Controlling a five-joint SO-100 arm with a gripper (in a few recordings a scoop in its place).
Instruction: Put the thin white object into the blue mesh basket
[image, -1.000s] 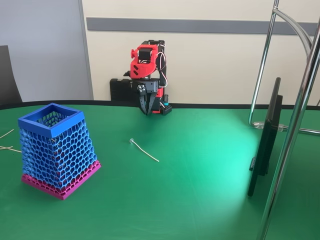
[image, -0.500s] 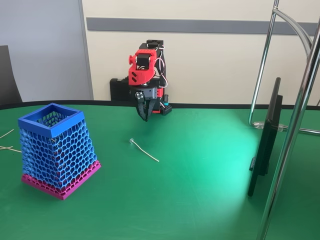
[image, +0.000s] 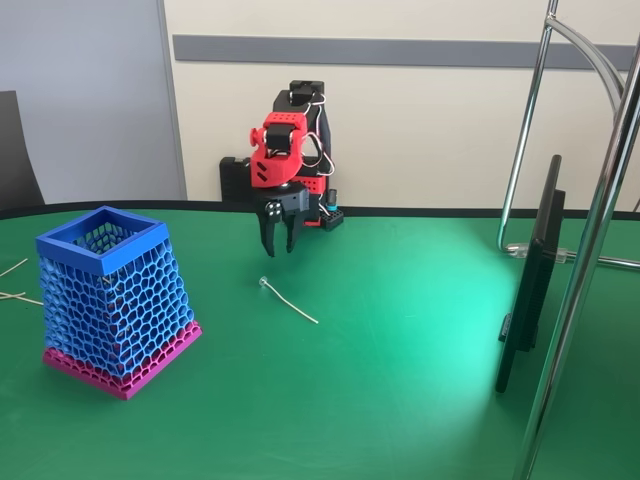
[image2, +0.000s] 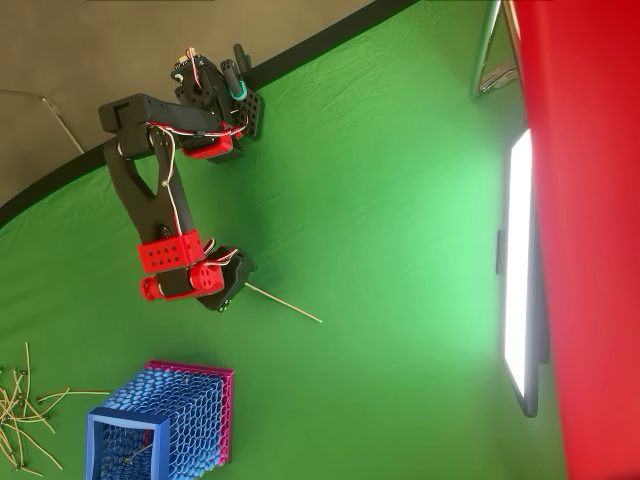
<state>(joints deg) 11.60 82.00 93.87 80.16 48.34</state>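
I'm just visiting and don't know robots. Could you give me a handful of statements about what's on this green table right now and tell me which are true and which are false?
1. The thin white strand lies on the green table. True.
2. The strand is already inside the blue basket. False: it lies on the cloth to the right of the basket in the fixed view.
3. The gripper is clamped on the strand. False: it hangs above the strand's looped end, fingers apart, holding nothing.
4. The basket stands upright with its pink band at the bottom. True.
5. A loose heap of pale sticks lies beside the basket. True, as the overhead view shows.
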